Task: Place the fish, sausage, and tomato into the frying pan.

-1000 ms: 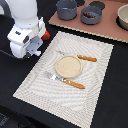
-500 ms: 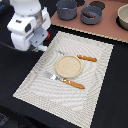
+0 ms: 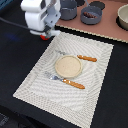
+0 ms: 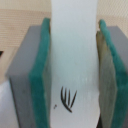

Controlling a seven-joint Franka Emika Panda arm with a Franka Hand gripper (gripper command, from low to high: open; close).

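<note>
In the wrist view my gripper [image 4: 72, 80] is shut on the fish [image 4: 72, 55], a flat white toy with a small black mark, clamped between the green pads [image 4: 37, 70]. In the exterior view the gripper [image 3: 49, 31] hangs over the far left corner of the striped placemat [image 3: 35, 82]. A small red-orange shape, probably the tomato [image 3: 45, 36], shows just under it. The frying pan [image 3: 91, 15], shallow and blue-grey, stands on the brown board at the back. The sausage is not in view.
A taller blue-grey pot [image 3: 67, 9] stands to the exterior view's left of the pan. A beige bowl [image 3: 123, 17] sits at the far right. On the placemat lie a round beige plate [image 3: 67, 66], an orange-handled knife [image 3: 87, 58] and an orange-handled fork [image 3: 72, 83].
The arm has moved away from the near side and towards the exterior view's right, from beside the placemat to over its far left corner.
</note>
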